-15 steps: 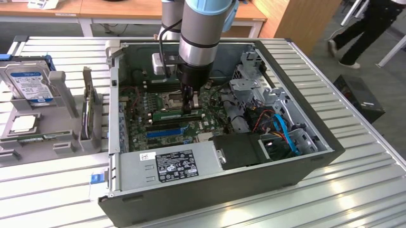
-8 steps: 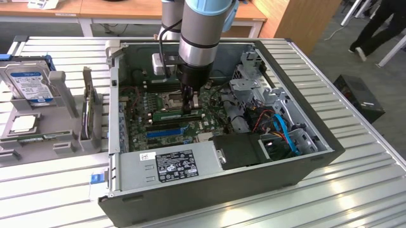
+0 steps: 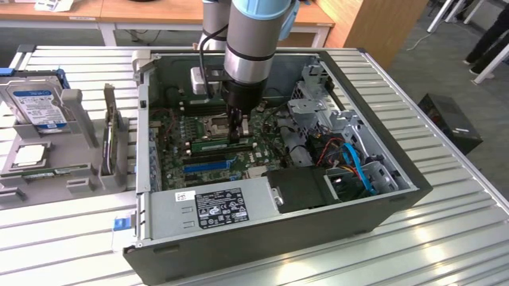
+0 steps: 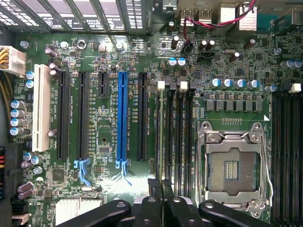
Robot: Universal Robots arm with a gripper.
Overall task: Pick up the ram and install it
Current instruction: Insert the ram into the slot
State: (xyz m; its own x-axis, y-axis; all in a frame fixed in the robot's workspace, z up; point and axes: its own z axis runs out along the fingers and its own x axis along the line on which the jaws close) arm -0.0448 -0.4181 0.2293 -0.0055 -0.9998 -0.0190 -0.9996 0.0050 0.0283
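My gripper (image 3: 237, 138) reaches down into the open computer case (image 3: 382, 179), over the motherboard (image 3: 179, 128). It is shut on the ram (image 3: 211, 143), a thin green stick standing on edge along a black memory slot beside the CPU socket (image 3: 213, 125). In the wrist view the ram (image 4: 159, 137) shows edge-on as a narrow line running up from between the black fingertips (image 4: 154, 183), with a white slot clip (image 4: 161, 85) at its far end. Further black memory slots (image 4: 182, 142) lie between it and the CPU socket (image 4: 232, 165). How deep the ram sits in the slot I cannot tell.
A blue expansion slot (image 4: 123, 118) and black slots flank the ram. Drive cages and blue cables (image 3: 354, 164) crowd the case toward the exterior view's right. The power supply (image 3: 214, 205) sits at the near wall. A hard drive (image 3: 36, 104) and parts holder (image 3: 47, 167) stand outside.
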